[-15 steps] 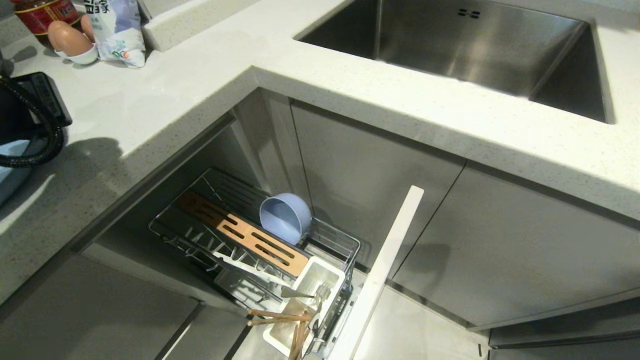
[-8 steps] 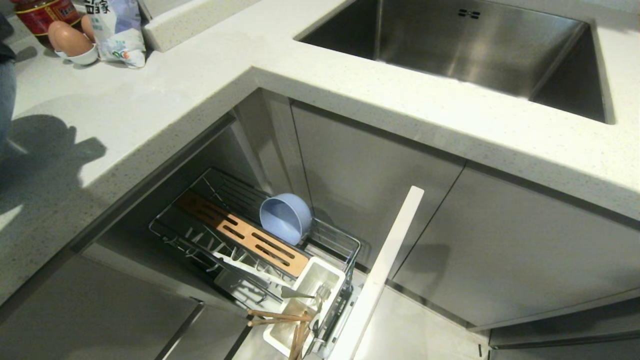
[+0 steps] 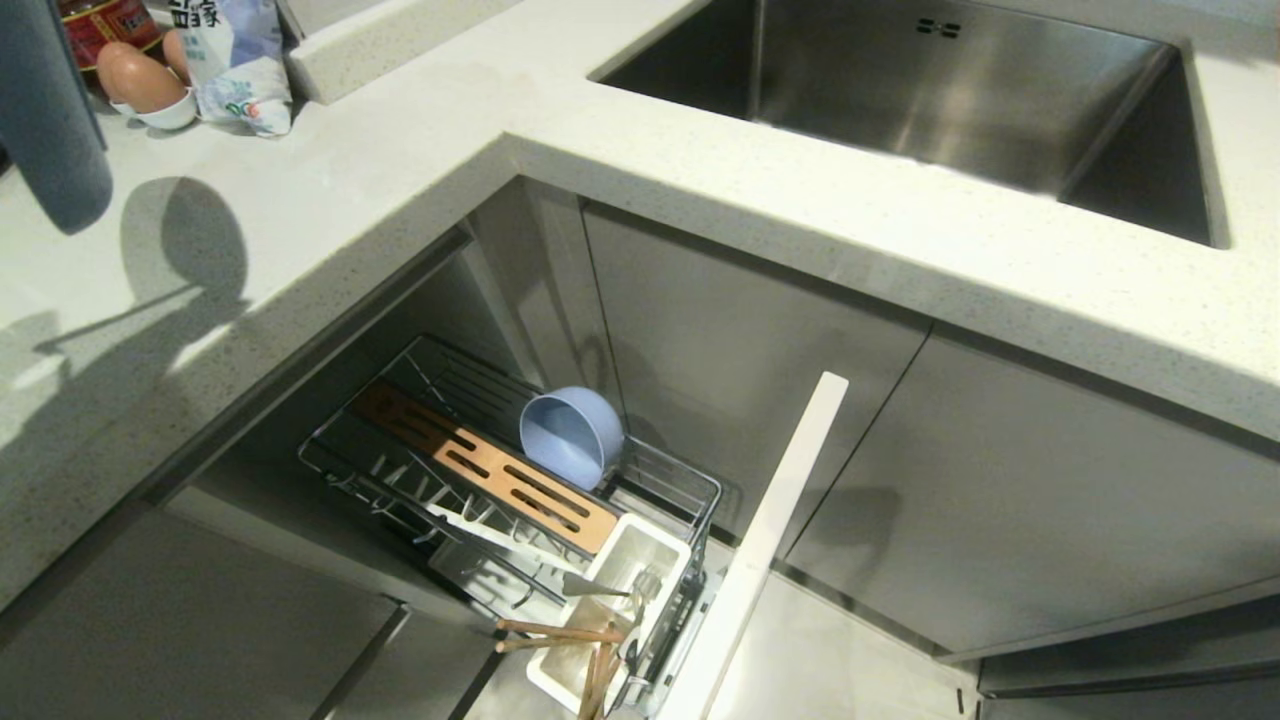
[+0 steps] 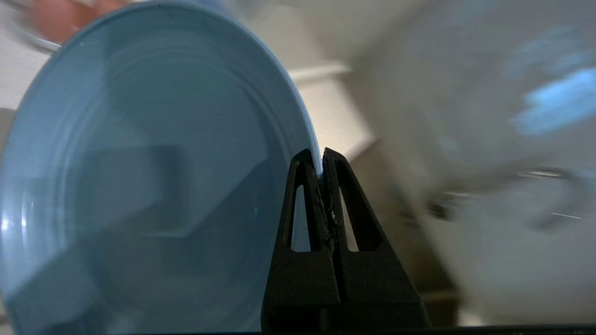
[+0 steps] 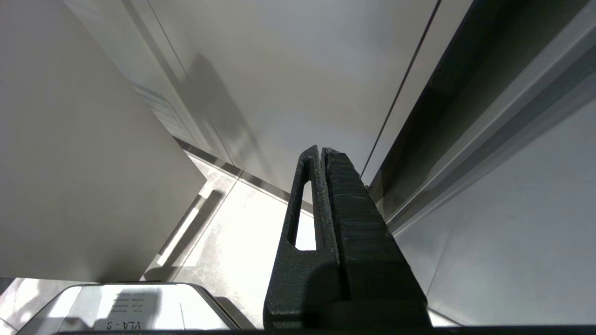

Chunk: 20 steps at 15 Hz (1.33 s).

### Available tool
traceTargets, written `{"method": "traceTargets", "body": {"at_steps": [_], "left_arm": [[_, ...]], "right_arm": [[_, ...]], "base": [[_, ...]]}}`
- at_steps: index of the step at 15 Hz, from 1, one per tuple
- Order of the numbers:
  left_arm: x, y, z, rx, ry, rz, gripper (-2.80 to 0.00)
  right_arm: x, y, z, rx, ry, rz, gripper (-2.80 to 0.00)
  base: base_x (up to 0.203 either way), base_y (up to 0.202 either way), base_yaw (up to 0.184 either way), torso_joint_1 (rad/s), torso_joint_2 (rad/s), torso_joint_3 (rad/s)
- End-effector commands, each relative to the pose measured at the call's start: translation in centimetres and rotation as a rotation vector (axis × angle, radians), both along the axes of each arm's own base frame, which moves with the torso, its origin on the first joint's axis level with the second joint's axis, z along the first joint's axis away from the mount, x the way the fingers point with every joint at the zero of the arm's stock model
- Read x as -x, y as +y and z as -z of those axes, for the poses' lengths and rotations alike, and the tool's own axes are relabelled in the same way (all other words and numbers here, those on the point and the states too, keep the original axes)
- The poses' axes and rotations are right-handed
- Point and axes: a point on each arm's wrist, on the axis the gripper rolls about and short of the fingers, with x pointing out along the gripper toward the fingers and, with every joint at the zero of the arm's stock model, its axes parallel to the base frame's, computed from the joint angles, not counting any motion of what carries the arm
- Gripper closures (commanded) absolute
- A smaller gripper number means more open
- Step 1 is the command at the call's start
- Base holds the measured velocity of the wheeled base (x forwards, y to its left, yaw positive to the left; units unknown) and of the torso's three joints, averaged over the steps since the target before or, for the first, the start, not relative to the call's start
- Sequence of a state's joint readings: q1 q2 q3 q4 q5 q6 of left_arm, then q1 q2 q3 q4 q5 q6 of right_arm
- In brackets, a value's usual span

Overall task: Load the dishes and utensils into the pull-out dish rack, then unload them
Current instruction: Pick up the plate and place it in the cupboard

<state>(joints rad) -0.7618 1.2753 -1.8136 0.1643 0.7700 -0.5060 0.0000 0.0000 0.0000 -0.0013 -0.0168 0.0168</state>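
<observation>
The left pincer [image 4: 321,160] is clenched on the rim of the light blue plate [image 4: 139,177], held edge-on above the tabletop [image 3: 330,180]; everything beyond the pincer blurs.

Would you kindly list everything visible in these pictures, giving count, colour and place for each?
plate: one, light blue, held by its rim above the counter's left end
bowl: one, light blue, tilted in the rack
chopsticks: several, light brown, in the cutlery box
spoon: one, silver, in the cutlery box
cutlery box: one, white, at the rack's front
dish rack: one, chrome wire with a wooden strip, pulled out below the counter
sink: one, steel, set in the counter
eggs: at least two, brown, far left of the counter
bag: one, white and blue, beside the eggs
left gripper: black, shut on the plate
right gripper: black, shut, low beside the cabinets
</observation>
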Motion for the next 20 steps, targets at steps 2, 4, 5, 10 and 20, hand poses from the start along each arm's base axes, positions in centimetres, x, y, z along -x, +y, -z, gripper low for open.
{"method": "traceTargets", "body": {"at_steps": [2,4,5,10,20], "left_arm": [[1.3,-1.8,-0.4,0.076,-0.056,0.178,0.00],[2.4,-3.6,0.0,0.104,-0.058,0.324,0.00],[2.8,-4.5,0.5,0.107,-0.047,0.371,0.00],[2.0,-8.7,3.6,0.214,0.025,0.426,0.00],[0.3,-12.5,14.5,0.396,0.322,0.239,0.00]], "right_arm": [[0.0,0.0,0.0,0.000,0.000,0.000,0.00],[0.0,0.0,0.0,0.000,0.000,0.000,0.00],[0.0,0.0,0.0,0.000,0.000,0.000,0.00],[0.0,0.0,0.0,0.000,0.000,0.000,0.00],[0.0,0.0,0.0,0.000,0.000,0.000,0.00]], "base": [[0.000,0.000,0.000,0.000,0.00,0.000],[0.000,0.000,0.000,0.000,0.00,0.000],[0.000,0.000,0.000,0.000,0.00,0.000],[0.000,0.000,0.000,0.000,0.00,0.000],[0.000,0.000,0.000,0.000,0.00,0.000]]}}
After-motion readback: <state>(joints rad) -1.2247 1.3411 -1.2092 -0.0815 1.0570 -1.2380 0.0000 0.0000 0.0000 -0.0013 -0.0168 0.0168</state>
